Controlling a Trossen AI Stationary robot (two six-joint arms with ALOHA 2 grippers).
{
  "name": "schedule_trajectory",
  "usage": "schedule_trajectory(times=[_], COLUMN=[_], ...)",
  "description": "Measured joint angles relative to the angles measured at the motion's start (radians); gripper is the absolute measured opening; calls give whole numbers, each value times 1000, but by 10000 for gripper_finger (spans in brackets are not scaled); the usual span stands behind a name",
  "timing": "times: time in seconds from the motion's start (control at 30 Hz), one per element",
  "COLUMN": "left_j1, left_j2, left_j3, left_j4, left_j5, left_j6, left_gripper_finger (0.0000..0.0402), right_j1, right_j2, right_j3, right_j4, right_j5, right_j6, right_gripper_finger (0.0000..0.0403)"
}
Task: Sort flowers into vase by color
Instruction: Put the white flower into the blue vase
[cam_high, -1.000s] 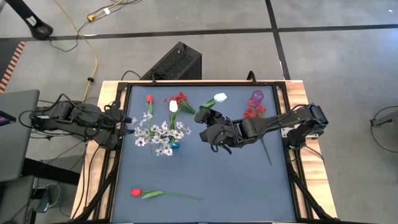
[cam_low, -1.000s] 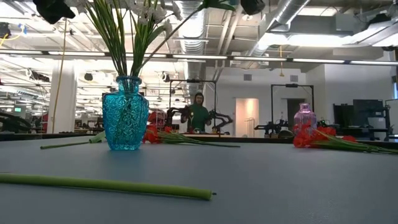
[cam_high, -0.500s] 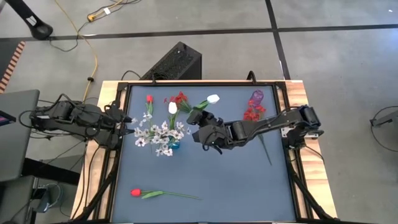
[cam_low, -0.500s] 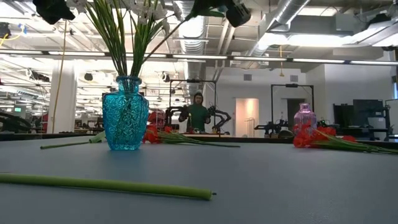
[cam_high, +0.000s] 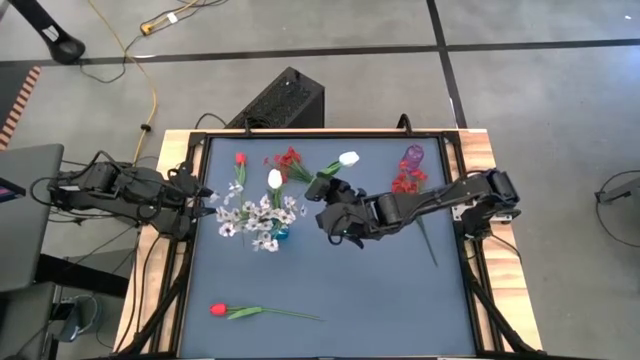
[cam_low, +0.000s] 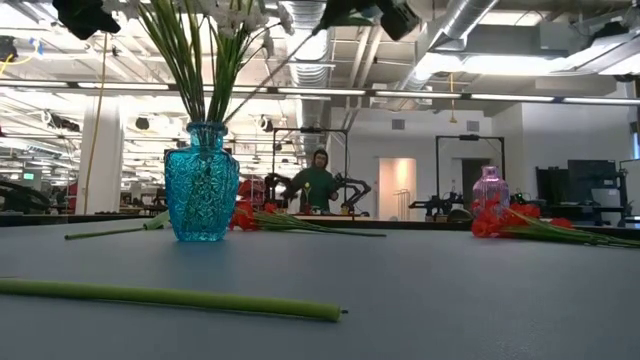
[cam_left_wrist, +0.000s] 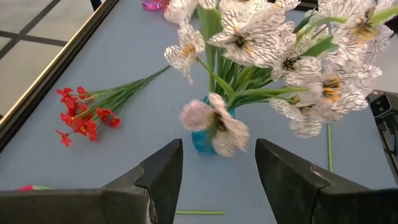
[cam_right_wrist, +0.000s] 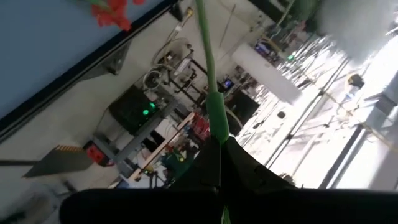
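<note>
A blue vase (cam_high: 280, 232) (cam_low: 202, 182) stands left of the table's middle, holding white blossoms (cam_high: 260, 215) and a white tulip (cam_high: 275, 178). My right gripper (cam_high: 325, 192) hangs high to its right, shut on another white tulip (cam_high: 348, 158). That tulip's stem (cam_low: 285, 55) slants down toward the vase's mouth; whether its end is inside I cannot tell. My left gripper (cam_left_wrist: 217, 168) waits open at the left edge, facing the vase. Red flowers (cam_high: 405, 182) lie beside a purple vase (cam_high: 412, 155) at the far right. My right gripper pinches the white tulip's thin green stem (cam_right_wrist: 214, 118) between its two fingers, some way below the head. The fingers come nearly level from the table's right and lie across the stem. The tulip is clear of the table and tilted, head toward the far right.
A red spray (cam_high: 290, 158) (cam_left_wrist: 81, 115) and a red tulip (cam_high: 240, 158) lie near the far edge. Another red tulip (cam_high: 218, 310) lies near the front left, its stem (cam_low: 170, 297) along the table. A person stands in the room behind.
My right gripper, still shut on the white tulip, has edged toward the blue vase and then back a little. The tulip's head and stem have swung with it.
</note>
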Motion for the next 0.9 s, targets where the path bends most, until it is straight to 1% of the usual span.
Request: schedule_trajectory(times=[0.23, 0.4, 0.6, 0.9], left_j1=[0, 0, 0, 0], left_j2=[0, 0, 0, 0], left_j3=[0, 0, 0, 0], left_j4=[0, 0, 0, 1], left_j5=[0, 0, -21, -24], left_j6=[-1, -1, 0, -1], left_gripper_finger=[190, 190, 190, 190], right_j1=[-14, 8, 39, 40], right_j2=[0, -2, -46, -57], right_j3=[1, 2, 2, 2], right_j4=[-23, -30, -47, -50], right_j5=[3, 3, 5, 4], right_j6=[6, 5, 13, 22], right_gripper_finger=[26, 26, 26, 26])
